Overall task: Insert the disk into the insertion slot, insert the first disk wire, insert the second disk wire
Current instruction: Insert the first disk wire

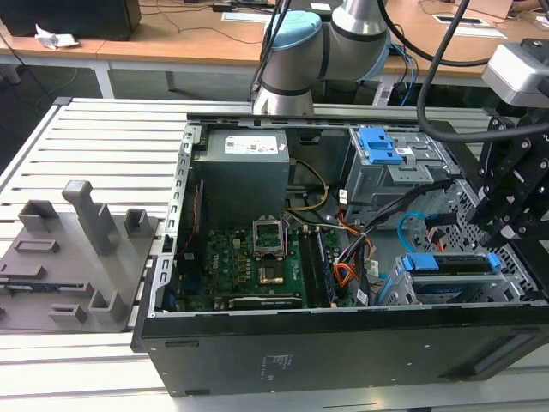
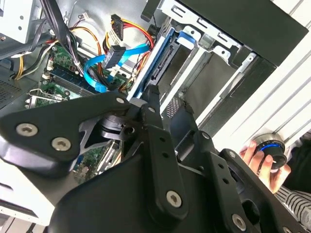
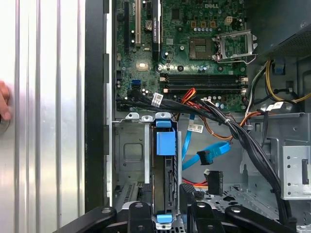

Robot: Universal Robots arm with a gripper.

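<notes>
The disk [image 1: 450,263], silver-grey in a bright blue carrier, stands on edge inside the insertion slot [image 1: 403,292], a low grey perforated cage at the case's corner on the exterior view's right. In the first wrist view the disk [image 3: 165,165] sits in the insertion slot [image 3: 129,150], and my gripper [image 3: 164,216] straddles its near end. In the exterior view my gripper [image 1: 502,232] hangs just above the disk's end. The second disk wire [image 3: 209,155], a light-blue loop with a small plug, lies loose beside the cage. In the second wrist view that second disk wire [image 2: 114,56] is clear of the disk [image 2: 155,63].
Black, orange and red wire bundles [image 3: 233,126] cross between the motherboard [image 1: 249,257] and the taller grey bay with blue latches [image 1: 382,150]. A grey fixture [image 1: 77,257] lies on the slatted table. A person's hand [image 2: 260,158] rests on a round knob outside the case.
</notes>
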